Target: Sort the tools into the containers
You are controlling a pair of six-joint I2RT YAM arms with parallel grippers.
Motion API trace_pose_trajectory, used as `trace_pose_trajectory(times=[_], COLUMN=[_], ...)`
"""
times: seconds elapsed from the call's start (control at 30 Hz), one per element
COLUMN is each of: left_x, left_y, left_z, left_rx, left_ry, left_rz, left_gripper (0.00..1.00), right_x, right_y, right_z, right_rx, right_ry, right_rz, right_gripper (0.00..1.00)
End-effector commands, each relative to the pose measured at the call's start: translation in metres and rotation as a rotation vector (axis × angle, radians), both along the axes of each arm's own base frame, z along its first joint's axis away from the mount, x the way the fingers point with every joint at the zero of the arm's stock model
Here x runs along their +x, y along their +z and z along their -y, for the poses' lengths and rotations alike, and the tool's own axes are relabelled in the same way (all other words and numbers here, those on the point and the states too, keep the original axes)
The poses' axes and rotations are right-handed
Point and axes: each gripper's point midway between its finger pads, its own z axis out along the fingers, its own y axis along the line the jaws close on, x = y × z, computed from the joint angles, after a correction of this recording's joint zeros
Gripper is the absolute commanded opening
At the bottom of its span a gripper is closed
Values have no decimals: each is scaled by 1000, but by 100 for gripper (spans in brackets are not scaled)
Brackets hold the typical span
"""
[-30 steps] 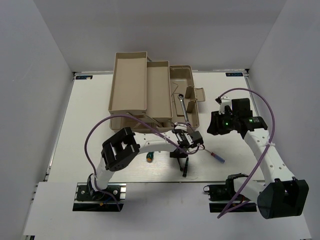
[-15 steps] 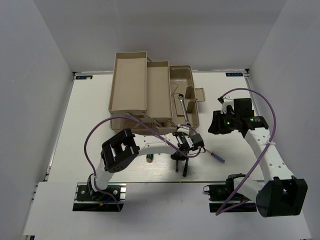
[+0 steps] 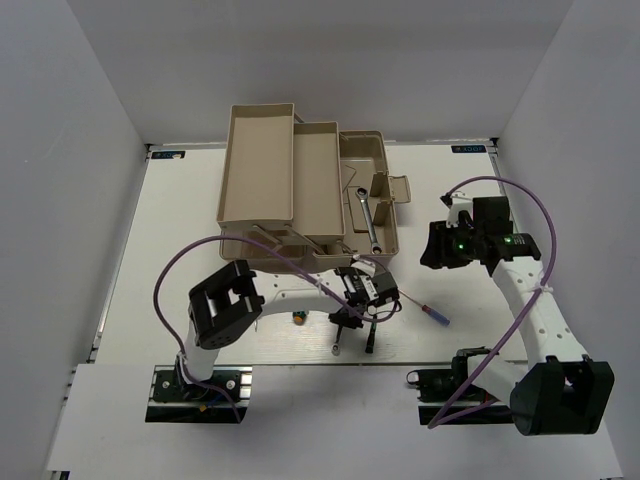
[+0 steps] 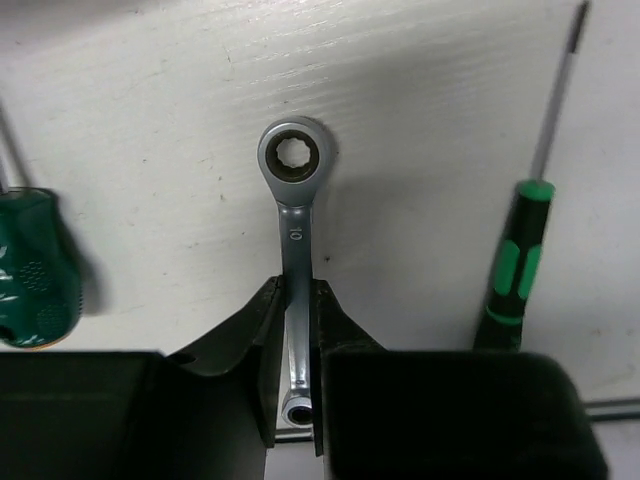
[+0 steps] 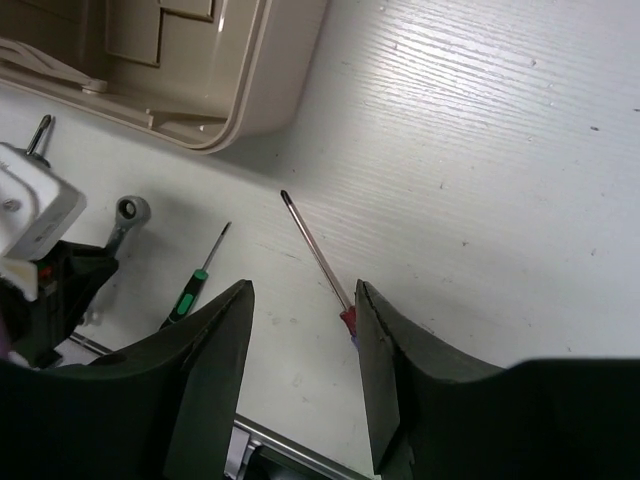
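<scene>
Between L claw (image 4: 297, 300) tips I've got silver wrench (image 4: 296, 240) pinched mid-shaft, ring end ahead, so pick looks done, next needs lift + carry to toolbox (image 3: 262, 165) beyond claw; R claw (image 5: 303, 290) spread over red driver (image 5: 318, 258).

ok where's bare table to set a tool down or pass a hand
Bare: the strip left of the toolbox, and the far right corner past the right arm. Crowded: near middle, around the left pincer, wrench and screwdrivers.
</scene>
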Motion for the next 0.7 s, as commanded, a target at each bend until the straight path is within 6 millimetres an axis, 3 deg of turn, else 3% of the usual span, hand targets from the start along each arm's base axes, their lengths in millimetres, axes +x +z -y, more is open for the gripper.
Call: trace_pose_trajectory(times=[0.0, 0.23, 0.37, 0.4, 0.43, 0.53, 0.57, 0.63, 0.67], left_x=[6, 12, 18, 22, 24, 41, 44, 57, 71], left_y=[53, 96, 134, 134, 149, 169, 186, 193, 208], left_z=[21, 49, 65, 63, 69, 70, 77, 82, 84], left_rx=[-149, -261, -346, -346, -380, -392, -425, -424, -447], left_ry=[-83, -207, -286, -277, -289, -280, -288, -272, -255], left_rz=[70, 117, 159, 160, 185, 248, 274, 308, 335], left_gripper=[0, 0, 0, 0, 0, 0, 0, 0, 0], right_x=[-8, -9, -9, -8, -9, -8, -8, -7, -8], right_y=[-4, -11, -12, -13, -14, -15, -15, -15, -17], right_z=[8, 13, 16, 17, 18, 20, 20, 22, 23], right_rx=[-30, -44, -60, -63, -65, -72, -71, -78, -81], right_ry=[-4, -13, -10, -12, -16, -18, -16, -18, -17], right_rz=[-4, -21, -21, -17, -25, -26, -21, -21, -23], right_gripper=[51, 51, 51, 51, 51, 51, 51, 51, 51])
